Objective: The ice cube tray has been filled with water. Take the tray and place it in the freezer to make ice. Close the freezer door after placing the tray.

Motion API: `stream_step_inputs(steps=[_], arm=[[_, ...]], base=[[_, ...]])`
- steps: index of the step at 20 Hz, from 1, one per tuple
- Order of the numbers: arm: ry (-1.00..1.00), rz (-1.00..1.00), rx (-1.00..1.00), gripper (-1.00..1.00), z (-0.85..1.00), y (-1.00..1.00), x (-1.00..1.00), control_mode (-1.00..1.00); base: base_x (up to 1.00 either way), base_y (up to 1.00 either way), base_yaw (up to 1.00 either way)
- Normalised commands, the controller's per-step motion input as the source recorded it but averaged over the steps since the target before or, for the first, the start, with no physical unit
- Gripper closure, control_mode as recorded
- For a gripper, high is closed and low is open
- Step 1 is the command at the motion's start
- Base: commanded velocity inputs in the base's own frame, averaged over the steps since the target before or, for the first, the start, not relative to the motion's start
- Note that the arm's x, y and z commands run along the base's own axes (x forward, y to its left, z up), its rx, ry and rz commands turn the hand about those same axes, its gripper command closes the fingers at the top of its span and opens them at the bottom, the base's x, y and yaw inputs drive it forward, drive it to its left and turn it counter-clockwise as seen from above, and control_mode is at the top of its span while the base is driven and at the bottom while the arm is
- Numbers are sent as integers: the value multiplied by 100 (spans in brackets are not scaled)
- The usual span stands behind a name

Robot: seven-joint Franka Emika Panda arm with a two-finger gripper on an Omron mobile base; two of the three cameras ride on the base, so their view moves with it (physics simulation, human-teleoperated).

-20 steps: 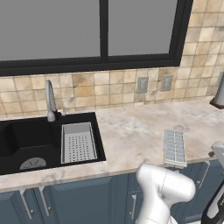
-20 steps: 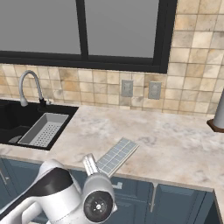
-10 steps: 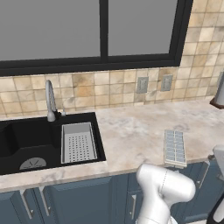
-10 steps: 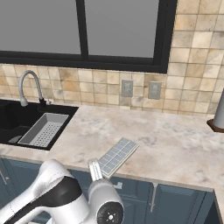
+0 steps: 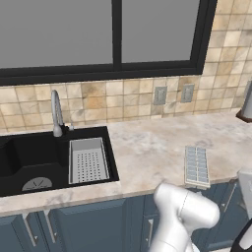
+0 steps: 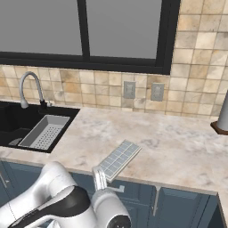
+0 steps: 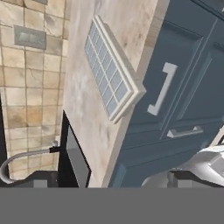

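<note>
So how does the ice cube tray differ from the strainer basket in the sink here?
The ice cube tray lies on the counter at its front edge; the strainer basket sits down in the black sink. The tray's top is a grid of pale-blue cells, while the basket's floor is perforated with raised walls. Both are light grey and rectangular.

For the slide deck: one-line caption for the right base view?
Ice cube tray lies at the counter's front edge, right of the sink, not yet picked up.
</note>
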Motion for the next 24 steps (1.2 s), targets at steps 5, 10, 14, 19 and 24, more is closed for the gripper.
stream_step_inputs(steps=[5, 10, 14, 19, 24], arm=[[-2, -3, 8, -100, -14, 3, 19, -100], [-5, -6, 3, -100, -11, 0, 22, -100], [-5, -7, 1, -100, -12, 0, 25, -100], [-3, -7, 2, -100, -12, 0, 25, -100], [0, -6, 5, -100, -6, 0, 19, -100]], base=[[0, 0, 0], [0, 0, 0], [0, 0, 0], [0, 0, 0], [0, 0, 0]])
